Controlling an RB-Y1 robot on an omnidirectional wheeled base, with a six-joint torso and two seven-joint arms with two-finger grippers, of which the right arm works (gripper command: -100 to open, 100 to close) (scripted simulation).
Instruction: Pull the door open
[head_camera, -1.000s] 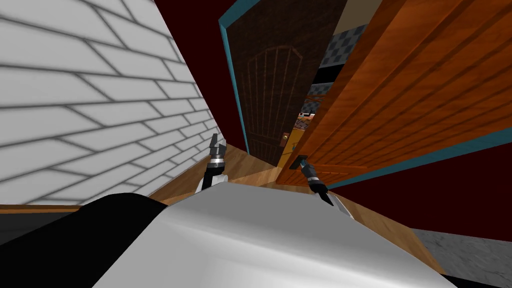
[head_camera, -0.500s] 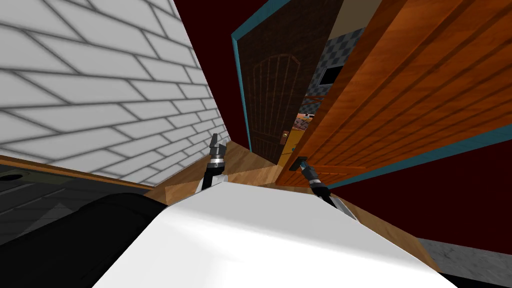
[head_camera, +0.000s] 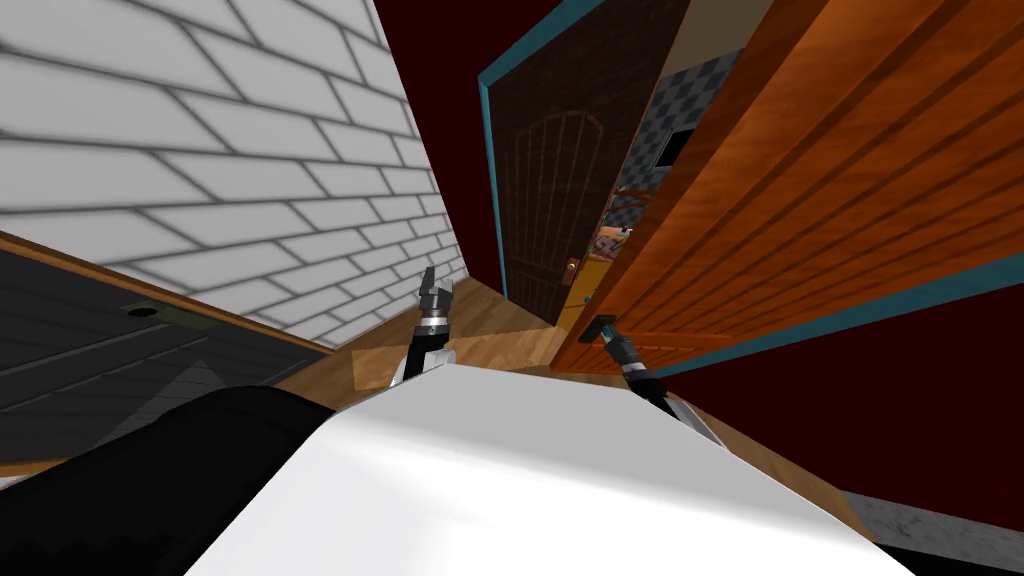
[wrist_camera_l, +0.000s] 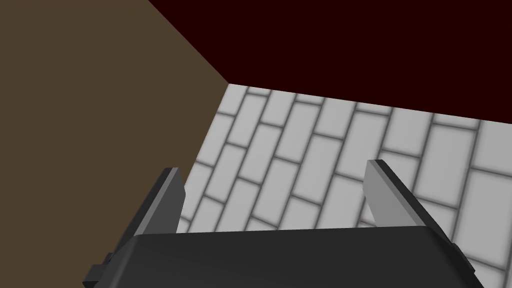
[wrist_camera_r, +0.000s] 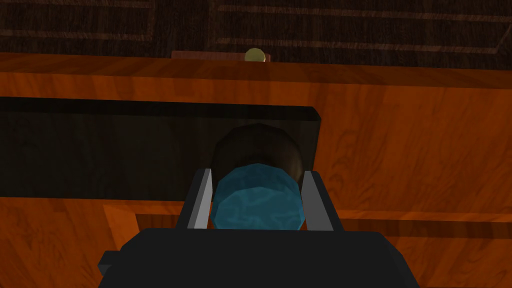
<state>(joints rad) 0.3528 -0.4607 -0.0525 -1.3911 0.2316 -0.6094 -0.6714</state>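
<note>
An orange wooden door (head_camera: 800, 190) with a teal edge stands swung partly open on the right of the head view. My right gripper (head_camera: 603, 328) is at its lower edge, shut on the door's teal knob (wrist_camera_r: 257, 200), which sits on a dark plate (wrist_camera_r: 125, 150) on the orange door face (wrist_camera_r: 400, 145). My fingers (wrist_camera_r: 200, 197) press the knob's two sides. My left gripper (head_camera: 430, 290) is raised beside the white brick wall (head_camera: 200, 170), open, with nothing between its fingers (wrist_camera_l: 387, 192).
A dark brown panelled door (head_camera: 560, 190) with a brass knob (head_camera: 572, 266) stands beyond the gap. Through the gap a checkered wall (head_camera: 690, 100) and orange furniture (head_camera: 600, 262) show. Wooden floor (head_camera: 490, 340) lies ahead; a dark red wall (head_camera: 880, 400) is at the right.
The whole head view has turned: the brick wall and the doors have slid to the right, and a dark surface has come in at the lower left. My right gripper stays shut on the knob.
</note>
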